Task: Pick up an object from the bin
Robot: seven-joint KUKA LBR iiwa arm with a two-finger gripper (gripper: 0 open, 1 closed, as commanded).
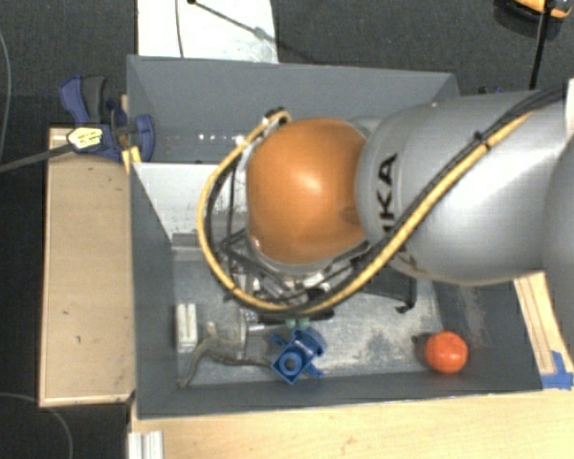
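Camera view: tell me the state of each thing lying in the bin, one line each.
Orange ball: loose on the bin floor, lower right, alone.
Blue plastic piece: on the floor by the near wall, just below the wrist cover.
White block: lying flat, left side.
Grey bent piece: lying beside the white block.

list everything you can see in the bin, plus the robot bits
orange ball: 1, orange, front right of bin floor
blue plastic piece: 1, blue, front middle, by the gripper
white block: 1, white, front left
bent piece: 1, grey-brown, front left, beside the white block
dark thing: 1, black, partly hidden under the arm
bin: 1, grey
arm: 1, silver, from the right
orange cover: 1, at wrist
gripper: 1, under the cover
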